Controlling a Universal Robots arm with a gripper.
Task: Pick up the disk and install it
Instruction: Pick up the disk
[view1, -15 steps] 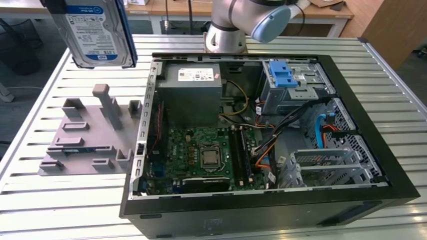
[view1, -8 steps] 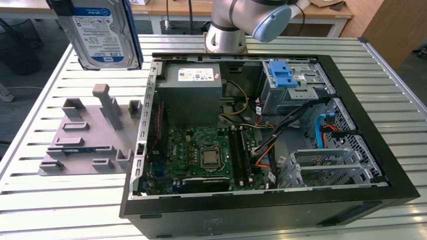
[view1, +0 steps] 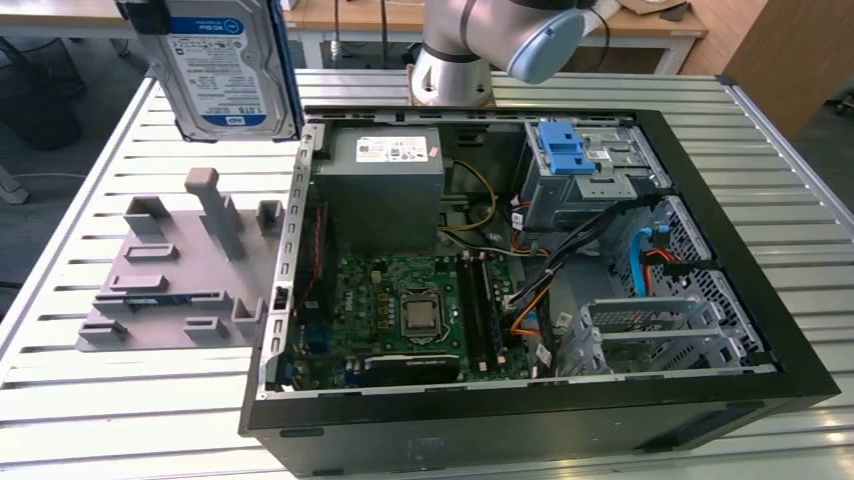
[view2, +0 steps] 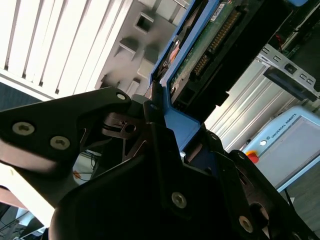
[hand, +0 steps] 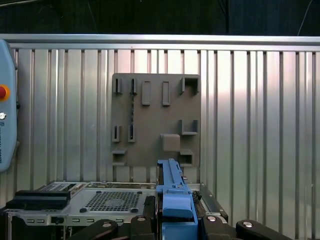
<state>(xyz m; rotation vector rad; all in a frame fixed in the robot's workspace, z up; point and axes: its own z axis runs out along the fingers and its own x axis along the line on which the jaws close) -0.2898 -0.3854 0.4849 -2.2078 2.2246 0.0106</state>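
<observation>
The disk (view1: 227, 65), silver with a white-and-blue label and blue side rails, hangs upright in the air at the exterior view's upper left, above the grey fixture plate (view1: 174, 270) and outside the open computer case (view1: 534, 250). In the second wrist view my gripper (view2: 165, 117) is shut on the disk's (view2: 207, 47) blue rail, with the green circuit-board side facing the camera. In the first wrist view the blue rail of the disk (hand: 172, 192) stands edge-on between the black fingers (hand: 142, 222) of my gripper (hand: 175, 220), above the fixture plate (hand: 156, 120).
The case lies open on a slatted metal table (view1: 107, 400), with the motherboard, a grey power supply (view1: 387, 185) and a drive cage with a blue latch (view1: 567, 150) inside. The arm's base (view1: 454, 70) stands behind the case. A teach pendant (hand: 5, 110) rests beside the table.
</observation>
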